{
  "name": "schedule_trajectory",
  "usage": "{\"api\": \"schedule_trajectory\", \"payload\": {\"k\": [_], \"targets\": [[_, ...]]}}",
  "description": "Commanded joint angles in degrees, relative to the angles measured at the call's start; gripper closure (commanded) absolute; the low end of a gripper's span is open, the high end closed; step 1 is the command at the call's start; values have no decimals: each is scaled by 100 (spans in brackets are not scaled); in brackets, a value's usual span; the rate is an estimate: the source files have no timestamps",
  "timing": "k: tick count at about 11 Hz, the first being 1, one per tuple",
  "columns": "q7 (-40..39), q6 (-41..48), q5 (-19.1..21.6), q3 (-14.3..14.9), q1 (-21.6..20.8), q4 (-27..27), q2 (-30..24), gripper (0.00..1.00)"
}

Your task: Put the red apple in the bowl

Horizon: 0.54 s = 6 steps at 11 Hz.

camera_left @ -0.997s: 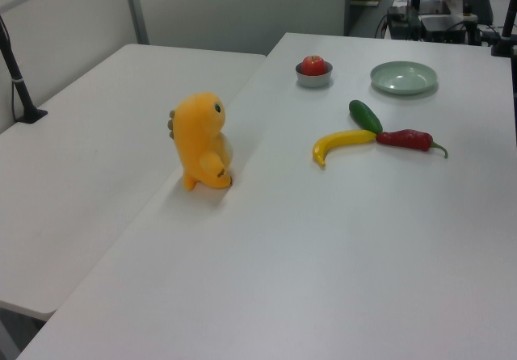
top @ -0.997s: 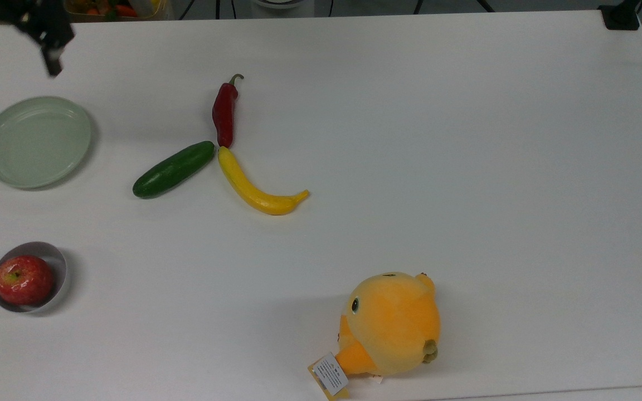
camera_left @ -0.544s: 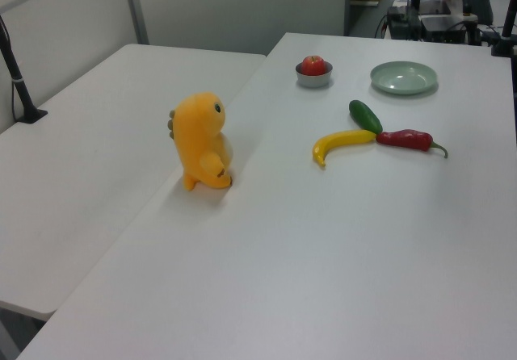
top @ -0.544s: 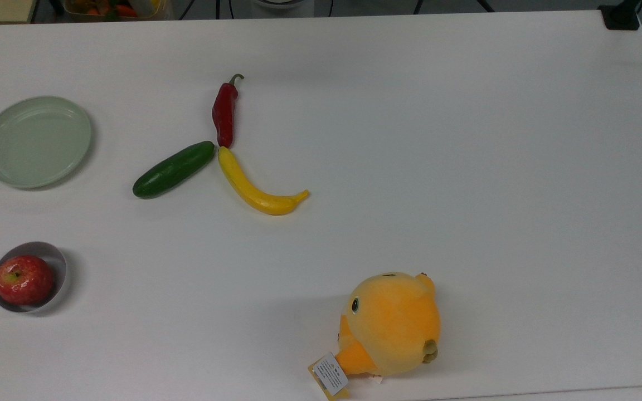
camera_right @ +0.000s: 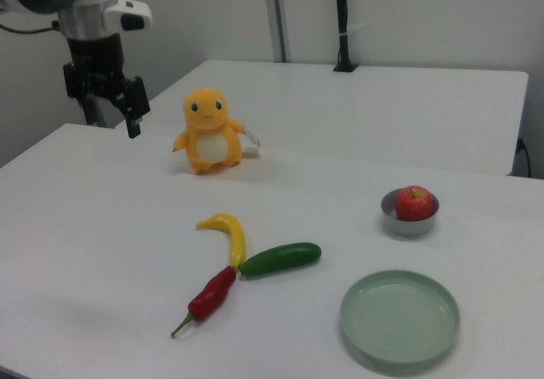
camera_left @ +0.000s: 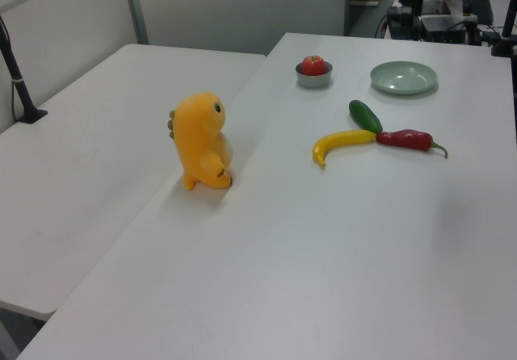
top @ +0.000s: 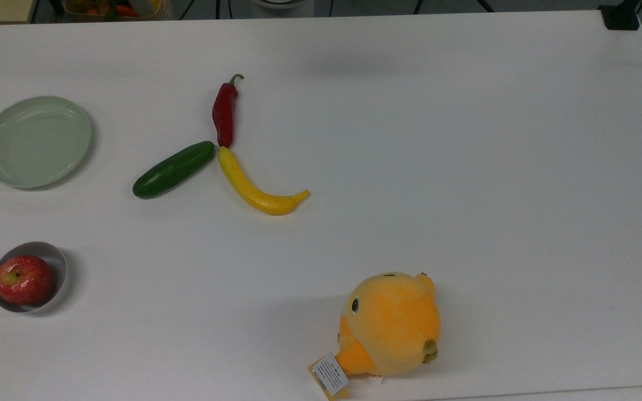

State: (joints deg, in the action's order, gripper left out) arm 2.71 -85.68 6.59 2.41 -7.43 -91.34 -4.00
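The glossy round red apple (top: 23, 279) sits in the small grey bowl (top: 58, 266), stem dimple up, near the top view's left worktop (top: 466, 167) edge. In the right view the black pincer (camera_right: 109, 115) hangs far left above the worktop, released and empty.

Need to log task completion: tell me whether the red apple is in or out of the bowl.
In. The red apple sits inside the grey bowl, whose rim rings it in the top view; in the right view it rests in the bowl, top poking above the rim.
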Motion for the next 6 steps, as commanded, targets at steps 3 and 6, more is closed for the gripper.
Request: {"api": "schedule_trajectory", "payload": {"k": [3, 6], "targets": [[-813, -896, -140, 136, -127, -613, -198, 0], [-1280, -1354, -194, 426, -136, -509, -14, 0]]}}
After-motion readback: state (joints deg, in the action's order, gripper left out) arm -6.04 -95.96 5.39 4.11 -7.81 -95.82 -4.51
